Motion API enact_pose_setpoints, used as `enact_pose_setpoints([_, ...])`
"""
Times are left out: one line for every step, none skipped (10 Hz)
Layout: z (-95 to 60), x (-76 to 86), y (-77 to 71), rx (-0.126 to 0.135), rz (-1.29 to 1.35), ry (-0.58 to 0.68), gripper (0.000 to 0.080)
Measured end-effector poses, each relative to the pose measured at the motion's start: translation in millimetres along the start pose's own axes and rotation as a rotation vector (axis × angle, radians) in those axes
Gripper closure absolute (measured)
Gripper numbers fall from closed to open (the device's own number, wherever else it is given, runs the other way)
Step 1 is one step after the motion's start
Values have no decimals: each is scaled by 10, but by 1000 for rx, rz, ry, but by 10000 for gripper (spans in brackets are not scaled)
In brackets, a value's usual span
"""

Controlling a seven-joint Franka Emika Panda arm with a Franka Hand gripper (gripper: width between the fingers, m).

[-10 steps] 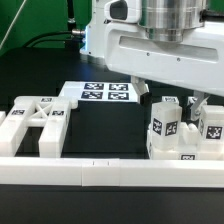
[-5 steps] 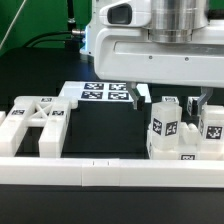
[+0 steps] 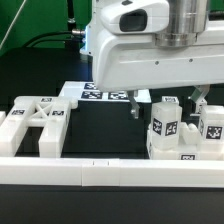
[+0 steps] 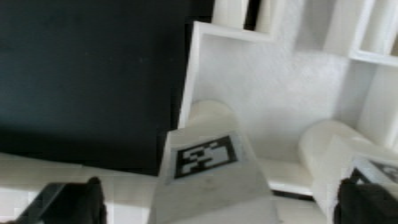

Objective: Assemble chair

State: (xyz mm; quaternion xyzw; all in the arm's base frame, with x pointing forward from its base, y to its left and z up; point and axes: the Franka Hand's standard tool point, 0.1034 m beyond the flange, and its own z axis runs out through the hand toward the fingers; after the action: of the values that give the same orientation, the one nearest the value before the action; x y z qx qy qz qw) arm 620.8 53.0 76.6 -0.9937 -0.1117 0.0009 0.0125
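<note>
bright, even light leaves the white chair pieces [image 3: 166,128] nearly washed out against the black table [image 3: 100,130], shadows faint, and the wrist view blurred (nearest parts most).

The marker board [image 3: 90,92] lies flat on the black bench [image 3: 100,128] at twelve o'clock. A long white rail [image 3: 90,171] spans six o'clock.

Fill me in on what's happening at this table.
The Franka arm's two-finger gripper hangs open over a glossy white plastic chair piece with black-and-white tags, its fingers either side of it, nothing gripped. A second tagged white block stands beside it, and a white X-braced frame lies apart toward the exterior view's left, not yet joined to them.
</note>
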Motion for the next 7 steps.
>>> enact_pose_setpoints([-5, 9, -12, -18, -129, -1, 151])
enact_pose_setpoints([-9, 21, -15, -26, -168, 2, 151])
enact_pose_setpoints([-4, 16, -2, -26, -163, 1, 181])
enact_pose_setpoints([-3, 15, -1, -26, -162, 1, 181])
enact_pose_setpoints([-3, 15, -1, -26, -162, 1, 360])
enact_pose_setpoints([-2, 15, 0, -26, -149, 1, 360])
enact_pose_setpoints([-2, 15, -1, -26, -136, 1, 514])
